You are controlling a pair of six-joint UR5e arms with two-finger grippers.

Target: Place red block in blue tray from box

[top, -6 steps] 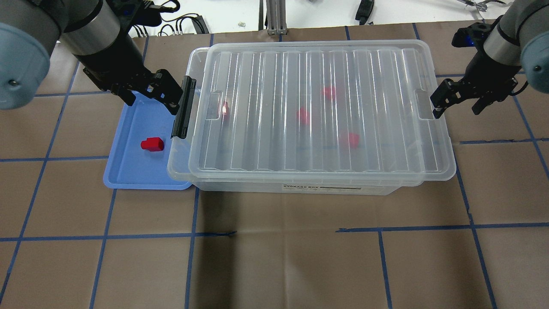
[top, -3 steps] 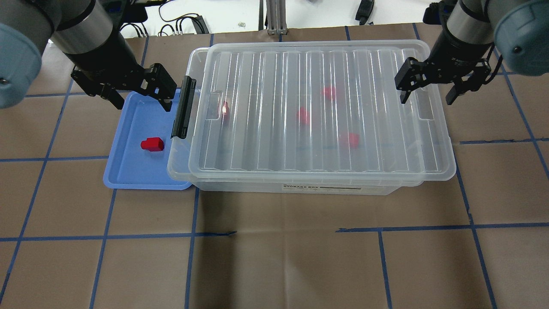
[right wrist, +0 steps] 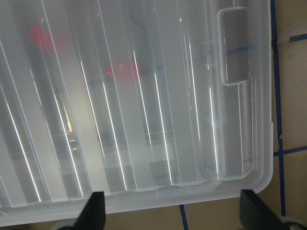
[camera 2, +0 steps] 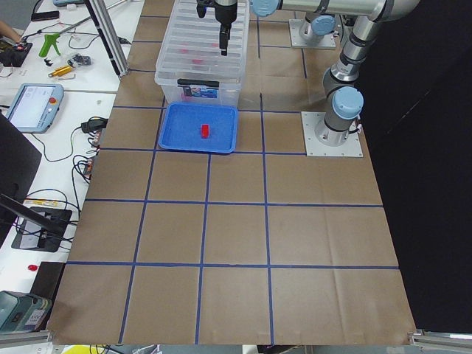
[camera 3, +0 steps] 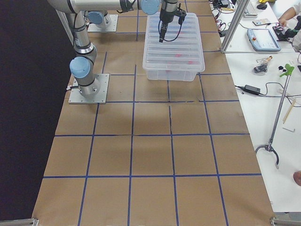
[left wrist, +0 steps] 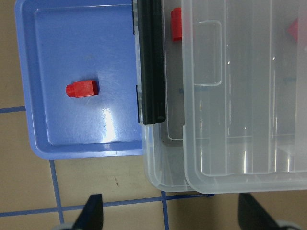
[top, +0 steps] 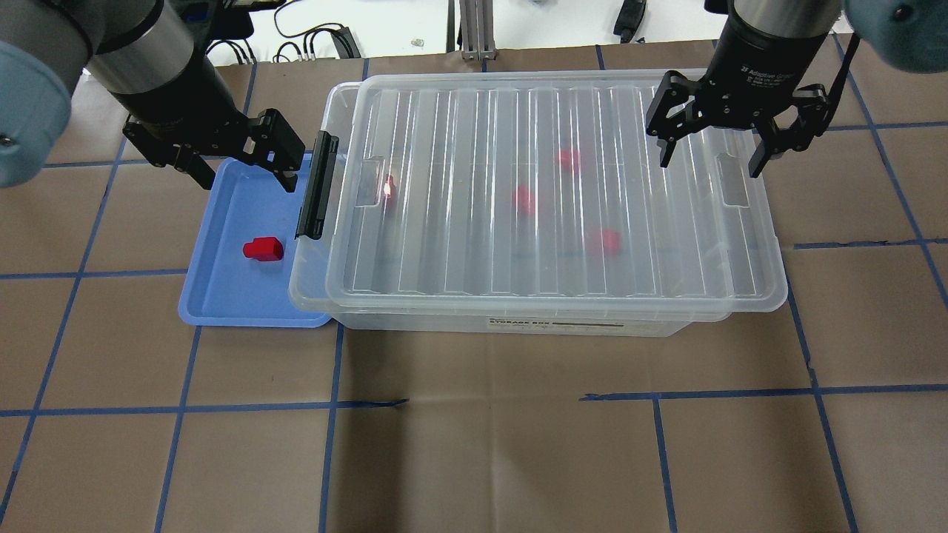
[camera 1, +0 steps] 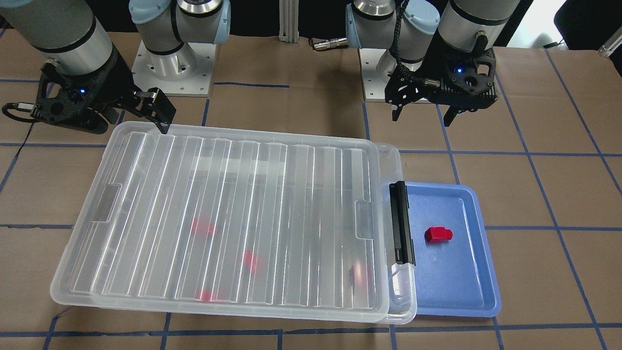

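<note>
One red block lies in the blue tray, also in the left wrist view. The clear box stands beside the tray. Its ribbed lid lies on top, shifted away from the black latch. Several more red blocks show blurred through the lid. My left gripper is open and empty above the tray's far end. My right gripper is open and empty above the lid's right end, near its edge on my side.
The table is brown paper with a blue tape grid. The two robot bases stand at the robot's side of the table. Cables and an aluminium post lie beyond the far edge. A bench with tools runs along the table's far side.
My right gripper moved left, from beside the box's right end to above the lid. My left gripper drew back from the black latch, then held still. The block and box did not move.
</note>
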